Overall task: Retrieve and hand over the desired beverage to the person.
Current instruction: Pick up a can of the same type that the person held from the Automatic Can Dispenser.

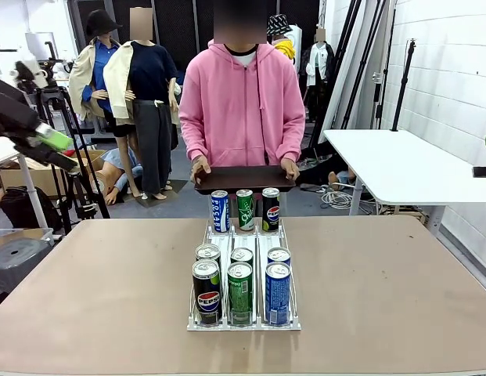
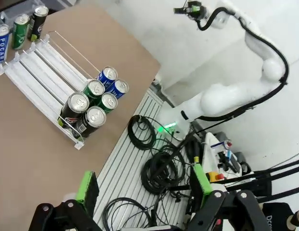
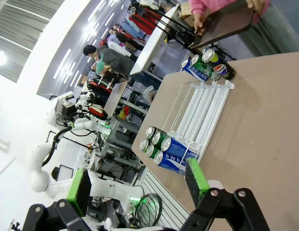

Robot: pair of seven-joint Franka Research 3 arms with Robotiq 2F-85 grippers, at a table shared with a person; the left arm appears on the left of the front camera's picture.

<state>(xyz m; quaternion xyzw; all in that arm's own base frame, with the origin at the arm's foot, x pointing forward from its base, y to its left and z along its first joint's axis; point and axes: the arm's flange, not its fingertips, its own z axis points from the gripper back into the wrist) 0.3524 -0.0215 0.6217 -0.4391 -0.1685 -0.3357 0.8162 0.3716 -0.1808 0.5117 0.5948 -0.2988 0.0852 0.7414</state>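
A white rack (image 1: 233, 237) lies mid-table with several cans in it. At its near end stand black Pepsi cans (image 1: 207, 291), green cans (image 1: 239, 290) and blue cans (image 1: 277, 291). At the far end stand a blue can (image 1: 220, 211), a green can (image 1: 245, 210) and a Pepsi can (image 1: 270, 209). The person (image 1: 241, 102) in a pink hoodie holds a dark tray (image 1: 244, 178) at the far edge. My left gripper (image 1: 61, 151) hangs open off the table's left, its pads (image 2: 86, 185) empty. My right gripper (image 1: 485, 157) is open at the right edge, pads (image 3: 196, 174) empty.
The brown table (image 1: 383, 290) is bare around the rack. A white side table (image 1: 399, 164) stands at the back right. Tripods and boxes stand at the left. Cables (image 2: 159, 168) lie on the slatted metal surface beside the robot's base.
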